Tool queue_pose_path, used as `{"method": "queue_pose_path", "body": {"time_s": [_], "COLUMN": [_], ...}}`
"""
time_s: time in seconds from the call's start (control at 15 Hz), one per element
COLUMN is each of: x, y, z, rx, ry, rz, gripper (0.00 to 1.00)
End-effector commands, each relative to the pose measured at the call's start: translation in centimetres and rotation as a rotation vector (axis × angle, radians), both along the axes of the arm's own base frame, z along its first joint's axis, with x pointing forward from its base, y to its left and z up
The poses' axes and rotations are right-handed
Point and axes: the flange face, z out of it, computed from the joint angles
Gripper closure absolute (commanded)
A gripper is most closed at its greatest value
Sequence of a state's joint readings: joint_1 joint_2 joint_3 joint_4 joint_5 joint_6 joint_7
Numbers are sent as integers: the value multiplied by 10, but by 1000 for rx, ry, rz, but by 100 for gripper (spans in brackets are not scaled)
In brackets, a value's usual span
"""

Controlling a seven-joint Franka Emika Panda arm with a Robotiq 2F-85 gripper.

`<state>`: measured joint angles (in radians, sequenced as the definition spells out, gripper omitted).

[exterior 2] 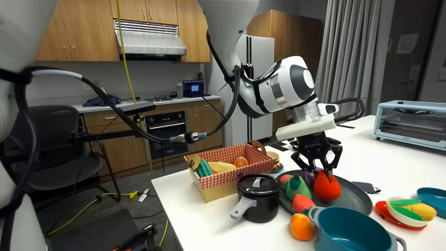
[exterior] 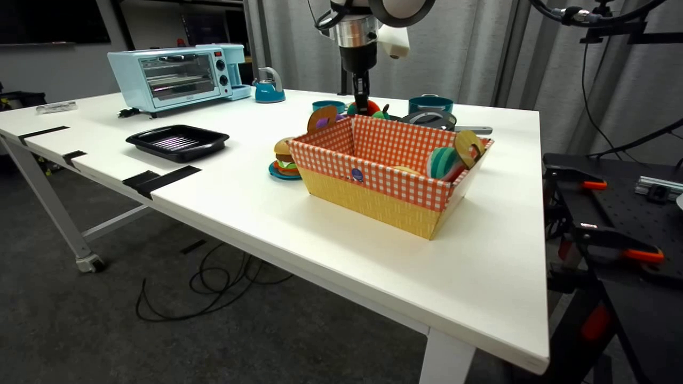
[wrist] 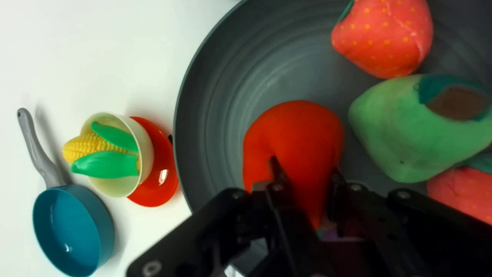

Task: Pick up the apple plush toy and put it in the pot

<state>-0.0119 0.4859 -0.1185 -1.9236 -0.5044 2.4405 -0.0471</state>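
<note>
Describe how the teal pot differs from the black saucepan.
The teal pot is open on top, while the black saucepan wears a lid. The teal pot has two short loop handles; the black saucepan shows one long handle. Both are grey-handled and stand on the white table.

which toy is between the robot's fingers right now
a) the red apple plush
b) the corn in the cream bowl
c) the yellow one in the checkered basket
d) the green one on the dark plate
a: in the wrist view the fingers stand on either side of the apple plush toy, and in an exterior view its narrowed top sits between them, with the dark plate beneath.
</note>
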Motion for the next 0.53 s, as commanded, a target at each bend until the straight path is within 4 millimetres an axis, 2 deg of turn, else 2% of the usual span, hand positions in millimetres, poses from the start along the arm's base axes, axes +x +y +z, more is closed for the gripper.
{"method": "queue_pose_path", "body": {"time_s": [0.0, 0.13, 0.27, 0.47], "x": [-21, -32, -43, -60], "y": [7, 13, 18, 16], "z": [41, 65, 87, 110], "rx": [-18, -19, -22, -33], "ry": [-54, -87, -122, -175], "rz": [-18, -28, -42, -92], "gripper": [94, 97, 95, 95]}}
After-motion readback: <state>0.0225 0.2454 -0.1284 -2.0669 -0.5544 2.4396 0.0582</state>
